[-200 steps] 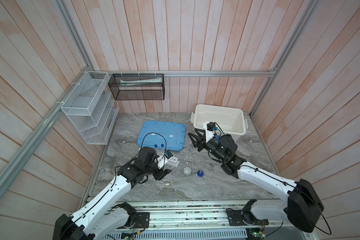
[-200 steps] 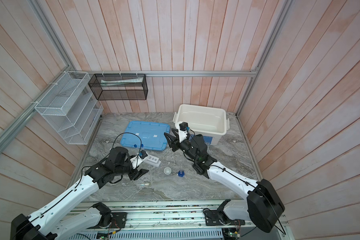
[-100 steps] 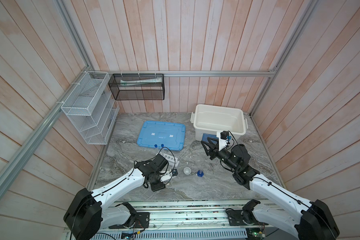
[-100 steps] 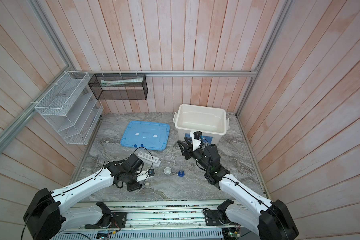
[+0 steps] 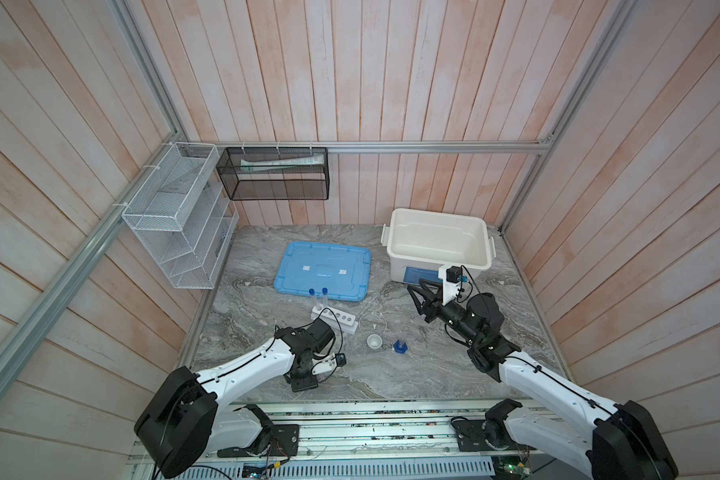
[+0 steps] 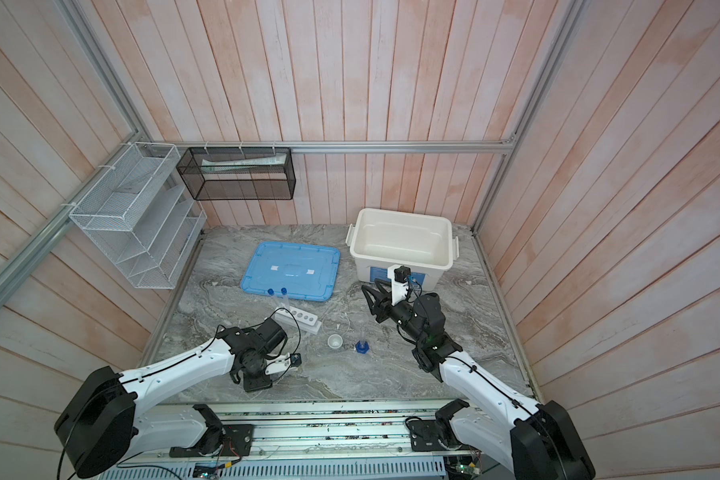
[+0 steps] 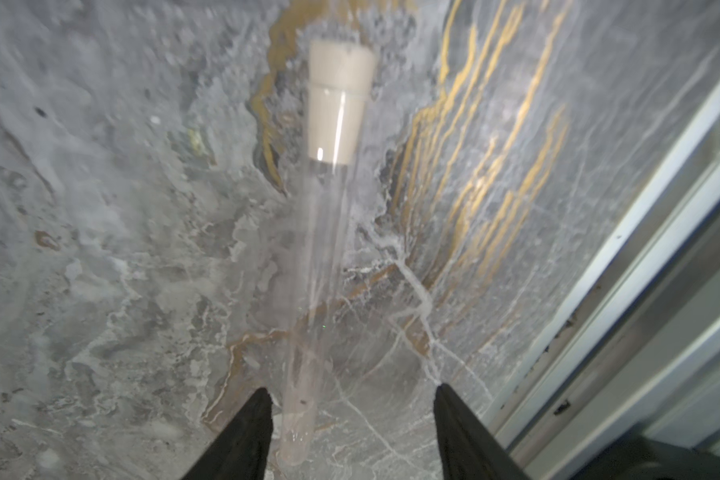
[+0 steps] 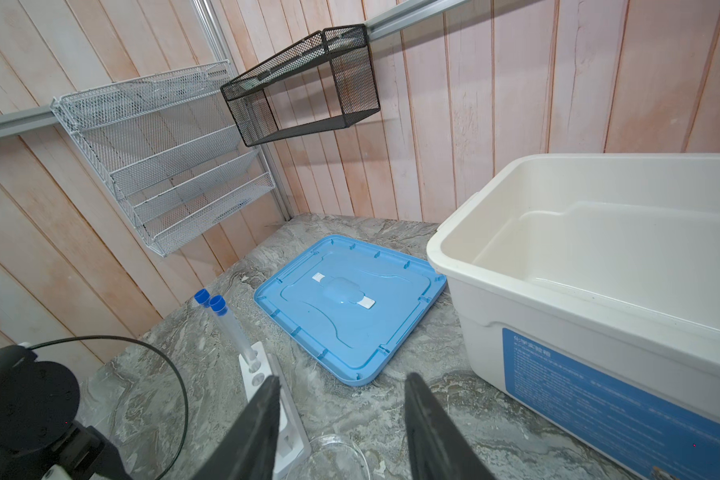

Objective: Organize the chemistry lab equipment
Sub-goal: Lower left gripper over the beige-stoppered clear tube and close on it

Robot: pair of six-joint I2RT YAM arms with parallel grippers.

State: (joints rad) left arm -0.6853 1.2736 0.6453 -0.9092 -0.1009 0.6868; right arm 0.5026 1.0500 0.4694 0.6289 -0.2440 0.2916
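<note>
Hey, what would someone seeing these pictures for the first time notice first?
The bright blue lid lies flat mid-table, beside the open white bin at the back right. Two blue-capped test tubes stand in the white rack just in front of the lid. The open left gripper straddles a white-capped test tube lying on the marble table.

Test tube [image 7: 321,266] clear, glossy (stopper [image 7: 337,104] matt); table [image 7: 100,249] marble-veined.

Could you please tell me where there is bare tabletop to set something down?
Free: back-left marble between the wire basket and blue lid; front centre, right of the left gripper. Crowded: around the rack, white dish and blue piece.
</note>
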